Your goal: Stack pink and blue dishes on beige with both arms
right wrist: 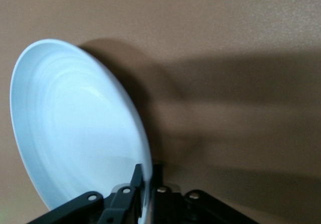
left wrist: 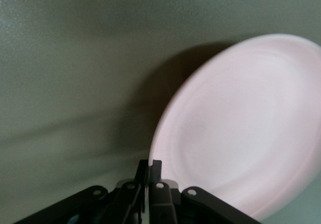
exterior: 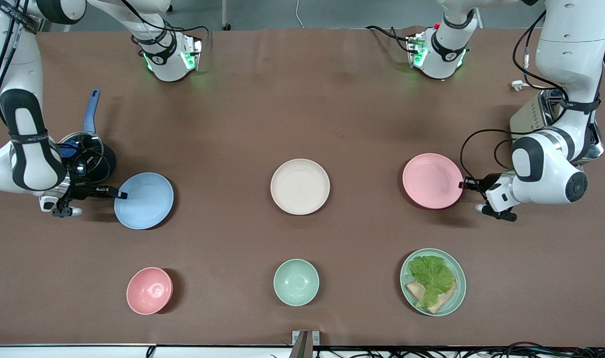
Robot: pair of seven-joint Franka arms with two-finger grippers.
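Observation:
The beige plate [exterior: 300, 186] lies in the middle of the table, nothing on it. Toward the left arm's end is the pink plate [exterior: 432, 180] [left wrist: 251, 128], and my left gripper [exterior: 465, 185] [left wrist: 149, 166] is shut on its rim, tilting the plate, which casts a shadow on the table. Toward the right arm's end is the blue plate [exterior: 144, 200] [right wrist: 75, 128]; my right gripper [exterior: 118, 194] [right wrist: 148, 171] is shut on its rim, one finger inside and one outside. That plate also looks tilted.
Nearer the camera stand a small pink bowl [exterior: 149, 290], a mint-green bowl [exterior: 296, 282] and a mint-green plate with lettuce [exterior: 433, 281]. A dark pot with a blue handle [exterior: 90, 149] sits beside the right arm. A metal appliance [exterior: 538, 114] stands by the left arm.

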